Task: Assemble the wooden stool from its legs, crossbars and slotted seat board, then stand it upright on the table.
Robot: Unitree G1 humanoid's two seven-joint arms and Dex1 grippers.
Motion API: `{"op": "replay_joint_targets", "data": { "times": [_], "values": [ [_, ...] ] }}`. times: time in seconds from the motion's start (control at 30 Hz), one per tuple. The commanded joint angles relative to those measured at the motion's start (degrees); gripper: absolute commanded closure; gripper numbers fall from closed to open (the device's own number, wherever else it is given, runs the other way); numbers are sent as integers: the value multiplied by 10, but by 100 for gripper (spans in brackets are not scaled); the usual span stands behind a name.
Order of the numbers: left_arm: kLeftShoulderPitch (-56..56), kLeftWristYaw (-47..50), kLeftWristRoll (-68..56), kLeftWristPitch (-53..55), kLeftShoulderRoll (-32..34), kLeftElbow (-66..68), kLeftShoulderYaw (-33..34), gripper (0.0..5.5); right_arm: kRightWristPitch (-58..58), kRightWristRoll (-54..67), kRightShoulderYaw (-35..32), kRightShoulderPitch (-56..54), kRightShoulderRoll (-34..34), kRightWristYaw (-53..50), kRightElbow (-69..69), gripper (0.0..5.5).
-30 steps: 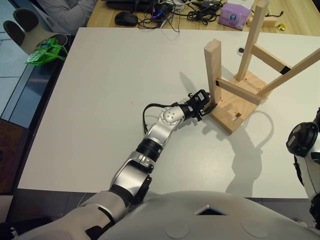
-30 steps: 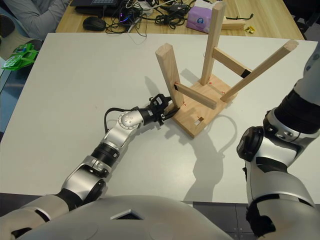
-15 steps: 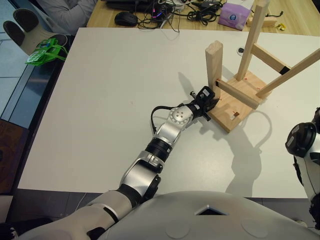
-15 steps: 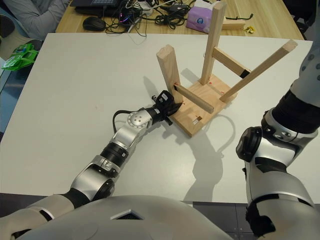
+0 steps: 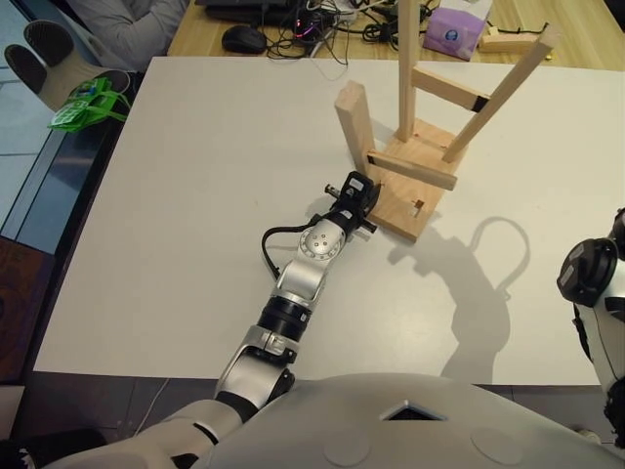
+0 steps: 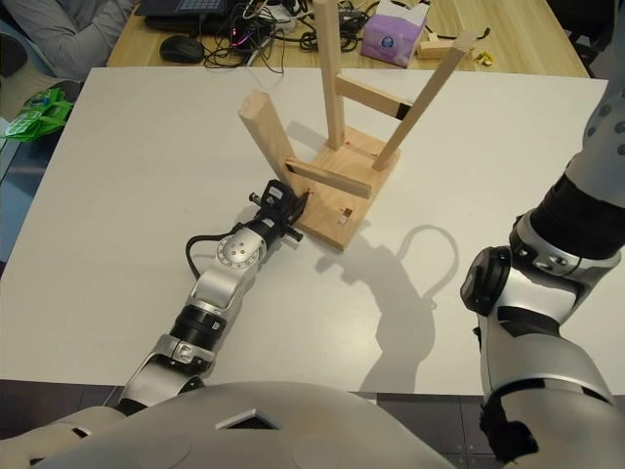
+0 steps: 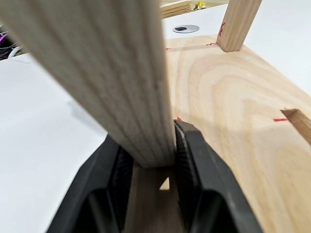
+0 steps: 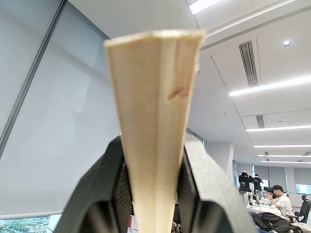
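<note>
The stool stands upside down, its slotted seat board [image 5: 427, 156] flat on the white table [image 5: 195, 195]. Three legs rise from it, two joined by a crossbar, the near one with a low crossbar [image 5: 418, 175] whose other end is free. One slot [image 5: 418, 205] near the front corner is empty. My left gripper [image 5: 359, 191] is shut on the foot of the near leg [image 5: 355, 122], right at the board; its black fingers [image 7: 192, 160] clamp that leg [image 7: 112, 73]. My right gripper [image 8: 155, 194] is shut on a wooden leg [image 8: 155, 111] that points at the ceiling.
Behind the table's far edge runs a wooden desk with a mouse [image 5: 244, 37], tangled cables, a purple pack [image 5: 451, 27] and a loose wooden piece [image 5: 508, 41]. A green bag [image 5: 86, 101] lies off the left edge. Bare table lies left and in front of the stool.
The stool has slid left and turned. My left gripper went along with it, now clamped at the near leg's foot.
</note>
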Motion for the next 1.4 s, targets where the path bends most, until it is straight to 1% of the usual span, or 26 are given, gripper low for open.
{"op": "replay_joint_targets", "data": {
  "times": [0.03, 0.13, 0.17, 0.27, 0.3, 0.4, 0.5, 0.53, 0.6, 0.63, 0.7, 0.8, 1.0, 1.1, 1.23, 1.33, 1.4],
  "values": [
    [103, 75, 2, 87, 34, 25, 79, 439, 10, 8, -2, -18, -10, 9, 5, 448],
    [131, 122, -16, 101, 15, 14, 127, 439, 14, 7, 0, -22, -13, 18, 13, 448],
    [134, 130, -17, 104, 11, 12, 131, 439, 16, 8, 0, -22, -14, 20, 13, 448],
    [139, 127, -14, 109, -3, 18, 112, 441, 19, 10, 0, -20, -11, 22, 10, 448],
    [137, 124, -14, 108, -7, 21, 105, 404, 19, 9, 1, -20, -10, 22, 10, 448],
    [129, 115, -19, 109, -13, 17, 98, 364, 19, 8, 1, -16, -6, 20, 5, 448],
    [133, 104, -21, 118, -10, -16, 92, 315, 19, 8, 0, -10, -3, 16, -1, 448],
    [137, 93, -19, 124, -6, -30, 82, 311, 20, 8, -1, -7, -3, 13, -5, 448],
    [148, 64, -17, 145, 7, -69, 56, 283, 18, 7, -4, 0, -1, 7, -13, 448],
    [159, 52, -17, 158, 17, -99, 46, 257, 17, 6, -3, 1, 2, 5, -14, 448],
    [182, 6, -38, 194, 49, -174, 31, 232, 20, 7, -6, 11, 4, -4, -27, 448],
    [205, -62, -91, 259, 76, -262, 16, 232, 24, 8, -8, 32, 11, -18, -46, 448],
    [204, -81, -96, 296, 111, -301, 9, 232, 17, 1, -3, 71, 30, -28, -41, 448],
    [203, -91, -101, 301, 123, -311, 5, 232, 11, -4, -3, 89, 36, -25, -31, 448],
    [177, -113, -91, 229, 158, -307, 21, 232, -3, -9, -5, 120, 57, -18, 8, 448],
    [160, -106, -105, 206, 146, -299, 46, 179, -17, -20, 2, 148, 75, -11, 34, 448],
    [164, -98, -115, 188, 130, -295, 56, 155, -20, -24, 9, 163, 87, -5, 45, 448]
  ]
}}
